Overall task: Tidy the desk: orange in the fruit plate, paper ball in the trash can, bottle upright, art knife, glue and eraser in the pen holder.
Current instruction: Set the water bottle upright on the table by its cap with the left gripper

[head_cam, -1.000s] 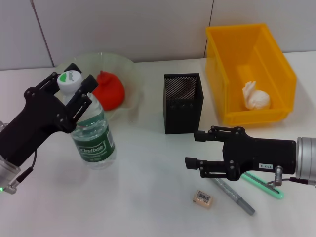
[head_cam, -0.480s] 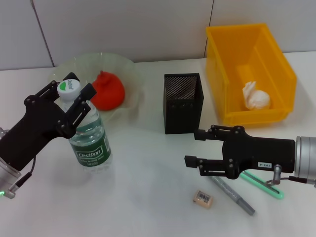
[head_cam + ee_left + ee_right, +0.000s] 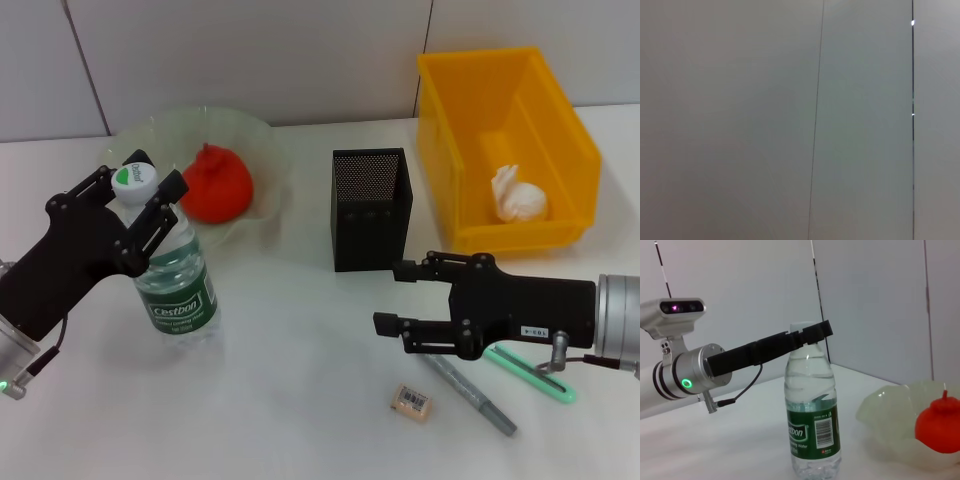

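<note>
The clear bottle (image 3: 178,280) with a green label is held upright just above the table, in front of the fruit plate (image 3: 250,130). My left gripper (image 3: 135,185) is shut on its neck just under the white cap; the right wrist view shows the gripper (image 3: 810,335) on the bottle (image 3: 812,415). The orange (image 3: 215,183) lies in the plate. The paper ball (image 3: 518,195) lies in the yellow trash can (image 3: 470,120). My right gripper (image 3: 390,298) is open and empty, in front of the black mesh pen holder (image 3: 370,210). The eraser (image 3: 411,401) lies just in front of it.
A grey pen-shaped tool (image 3: 470,390) and a slim green tool (image 3: 530,372) lie on the table, partly under my right gripper's body. The left wrist view shows only a grey wall. A wall runs behind the table.
My left gripper has moved a little left and toward the front with the bottle. The bottle is still upright. The right arm has not moved.
</note>
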